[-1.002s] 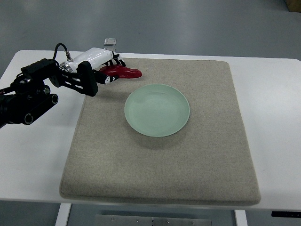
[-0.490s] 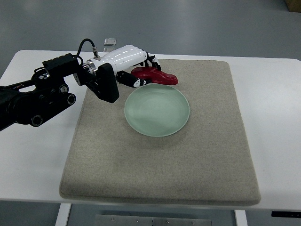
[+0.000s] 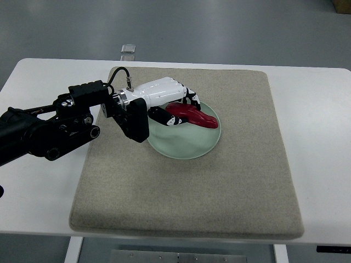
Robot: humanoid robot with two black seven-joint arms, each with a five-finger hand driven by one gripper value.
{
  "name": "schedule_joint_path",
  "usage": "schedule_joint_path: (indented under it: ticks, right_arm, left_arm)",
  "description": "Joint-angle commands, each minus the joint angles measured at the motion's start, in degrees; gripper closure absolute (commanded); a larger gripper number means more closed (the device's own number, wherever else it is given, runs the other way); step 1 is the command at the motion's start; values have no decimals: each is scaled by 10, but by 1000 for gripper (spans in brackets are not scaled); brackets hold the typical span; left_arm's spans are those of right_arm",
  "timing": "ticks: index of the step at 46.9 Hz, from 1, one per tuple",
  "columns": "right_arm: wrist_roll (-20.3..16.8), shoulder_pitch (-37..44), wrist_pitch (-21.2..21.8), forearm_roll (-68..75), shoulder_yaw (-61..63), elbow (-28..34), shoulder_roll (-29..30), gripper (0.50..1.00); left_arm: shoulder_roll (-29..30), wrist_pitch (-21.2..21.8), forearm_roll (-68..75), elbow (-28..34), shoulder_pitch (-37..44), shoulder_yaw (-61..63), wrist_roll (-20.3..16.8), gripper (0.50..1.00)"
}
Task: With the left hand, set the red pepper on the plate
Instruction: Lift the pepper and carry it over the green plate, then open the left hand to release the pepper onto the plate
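Left robot hand (image 3: 174, 104) grips red pepper (image 3: 193, 116), seemingly pointing right.

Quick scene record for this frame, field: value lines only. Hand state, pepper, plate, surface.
active hand: left hand, arm entering from the picture's left
hand state: fingers closed on the red pepper
pepper position: over the plate, upper part; contact with the plate cannot be told
plate: pale green, round, on the mat
mat: grey-beige, on the white table
right hand: not in view
task status: pepper not yet released
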Motion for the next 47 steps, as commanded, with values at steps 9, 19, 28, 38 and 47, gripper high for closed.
schedule_joint_path:
  ticks: [9,19,28,38,47]
  right_arm:
    - [0,0,0,0,0,0,0,568]
    - [0,0,0,0,0,0,0,568]
    - [0,0,0,0,0,0,0,568]
    - [0,0,0,0,0,0,0,568]
    - [0,0,0,0,0,0,0,568]
  left_arm:
    - [1,0,30,3,-2,10,1,1000]
    - [0,2,31,5,-1,10,1,1000]
    - [0,8,30,6,3,9,1,997]
    - [0,11,24,6,5,9,1,677]
    - [0,11,21,7,5,8,1,544]
